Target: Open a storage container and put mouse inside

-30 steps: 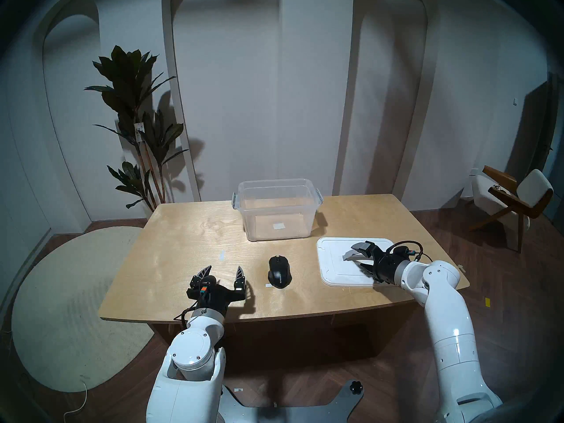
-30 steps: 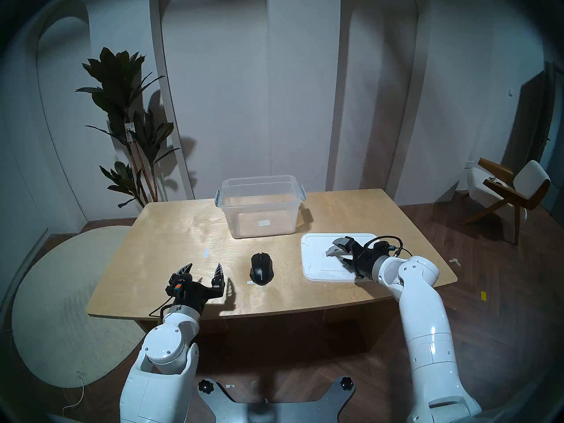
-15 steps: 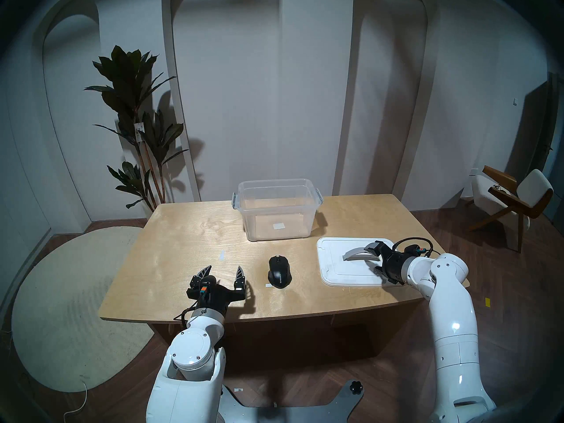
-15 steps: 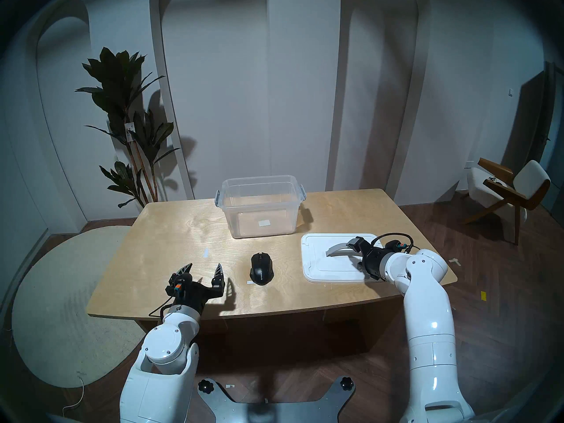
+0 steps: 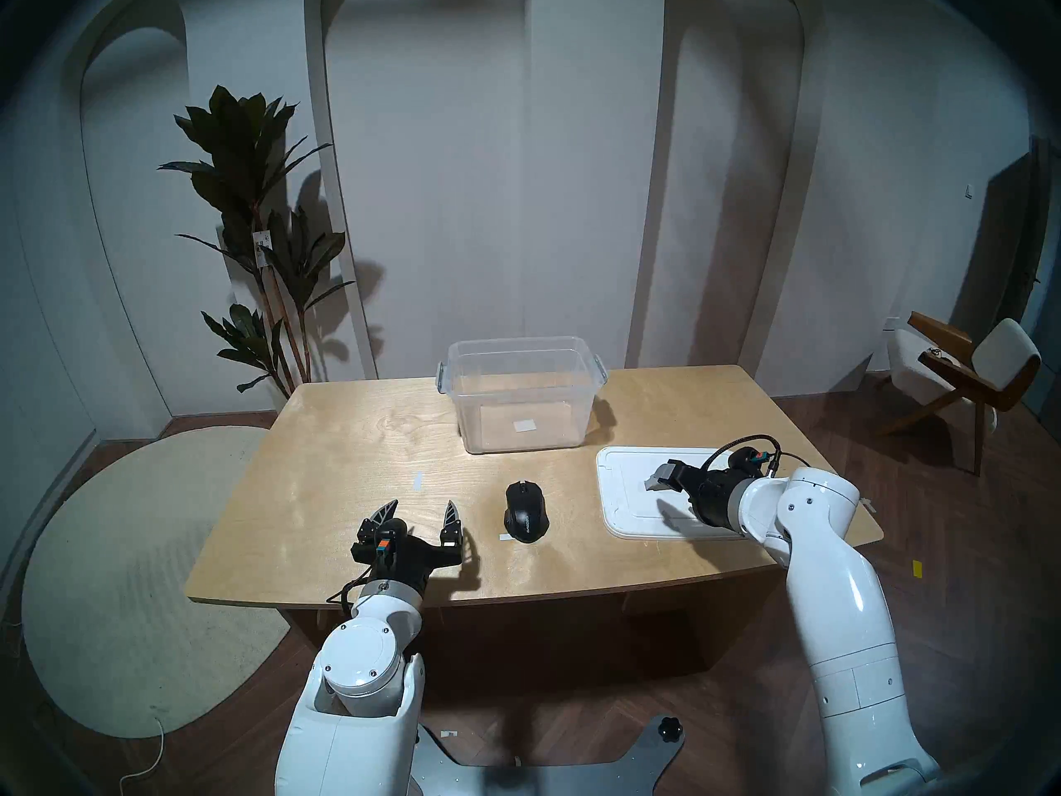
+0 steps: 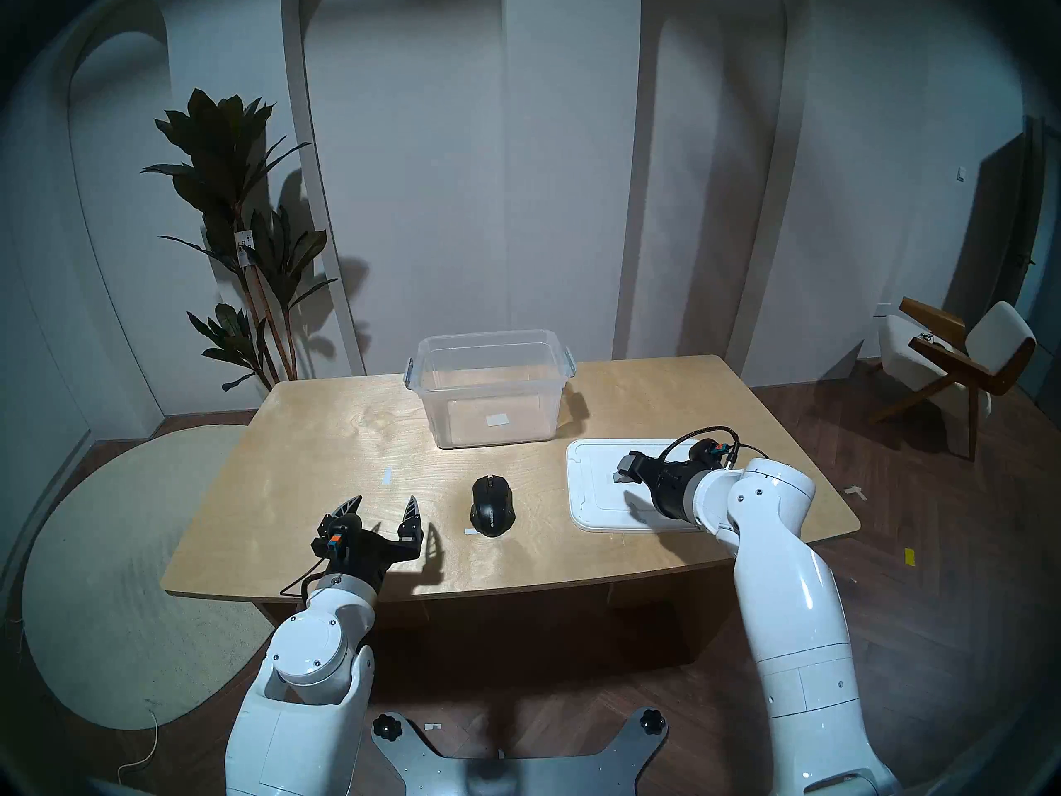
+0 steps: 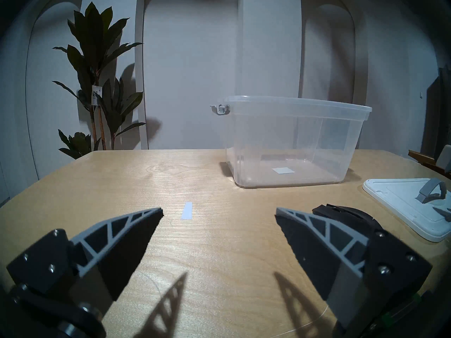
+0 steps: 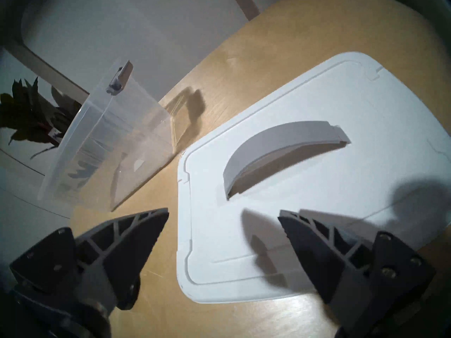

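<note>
A wooden table (image 5: 356, 433) seen from the robot's head. At twelve o'clock sits the storage container (image 5: 519, 395), a clear plastic tub, open and empty. Its white lid (image 5: 626, 490) lies flat at about three o'clock, grey arched handle up. The mouse (image 5: 525, 510), small and black, rests near the table's middle, well apart from both.

The left gripper (image 5: 421, 510) hovers at eight o'clock of the mouse, jaws spread wide, holding nothing. The right gripper (image 8: 223, 214) hangs over the lid, jaws also wide apart and empty (its wrist view shows the handle free beyond the fingertips).

The mouse looks light, rigid and smooth, with a domed back likely to slip; pinching its two long sides, low down, seems the safest hold.
</note>
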`<state>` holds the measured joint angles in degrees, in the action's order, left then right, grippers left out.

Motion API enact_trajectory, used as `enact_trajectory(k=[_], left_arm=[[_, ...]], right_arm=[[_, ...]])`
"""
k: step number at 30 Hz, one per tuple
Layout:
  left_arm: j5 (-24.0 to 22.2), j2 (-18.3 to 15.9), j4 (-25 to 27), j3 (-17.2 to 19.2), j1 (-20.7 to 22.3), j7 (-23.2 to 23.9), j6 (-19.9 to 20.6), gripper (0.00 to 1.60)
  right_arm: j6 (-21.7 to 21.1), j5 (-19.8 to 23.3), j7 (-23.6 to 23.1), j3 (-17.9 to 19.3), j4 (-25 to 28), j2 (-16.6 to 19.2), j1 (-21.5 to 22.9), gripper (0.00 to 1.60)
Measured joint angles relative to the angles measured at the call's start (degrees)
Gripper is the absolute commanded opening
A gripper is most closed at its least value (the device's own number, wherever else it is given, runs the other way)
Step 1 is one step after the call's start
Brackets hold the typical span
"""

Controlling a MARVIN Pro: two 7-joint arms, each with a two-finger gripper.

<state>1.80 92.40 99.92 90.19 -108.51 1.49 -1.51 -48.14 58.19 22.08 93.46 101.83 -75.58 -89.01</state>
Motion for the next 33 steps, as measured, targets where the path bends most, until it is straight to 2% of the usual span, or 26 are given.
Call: enact_trajectory(k=[4,6,16,19,26,29,33], left_arm=[[0.00,0.00,-0.08,0.00,0.01,0.00,0.00,1.60],[0.00,0.00,-0.20,0.00,0.02,-0.01,0.00,1.60],[0.02,0.00,-0.55,0.01,0.03,-0.02,0.00,1.60],[0.02,0.00,-0.59,0.01,0.05,-0.02,0.00,1.60],[0.02,0.00,-0.72,0.01,0.07,-0.02,0.00,1.60],[0.02,0.00,-0.77,0.01,0.08,-0.02,0.00,1.60],[0.02,0.00,-0.77,0.01,0.10,-0.02,-0.02,1.60]], right_arm=[[1.33,-4.49,1.06,-1.14,2.37,2.03,-0.81,1.60],[2.18,-8.06,1.79,-1.87,3.73,3.88,-1.32,1.60],[5.28,-17.45,3.10,-3.53,3.61,9.35,-3.10,1.60],[8.04,-21.19,3.05,-4.31,3.60,11.58,-3.33,1.60],[13.25,-25.64,2.94,-4.32,5.14,13.52,-2.66,1.60],[17.11,-28.89,2.93,-4.40,6.40,14.62,-2.35,1.60],[20.49,-31.03,1.51,-5.05,7.30,15.66,-2.70,1.60]])
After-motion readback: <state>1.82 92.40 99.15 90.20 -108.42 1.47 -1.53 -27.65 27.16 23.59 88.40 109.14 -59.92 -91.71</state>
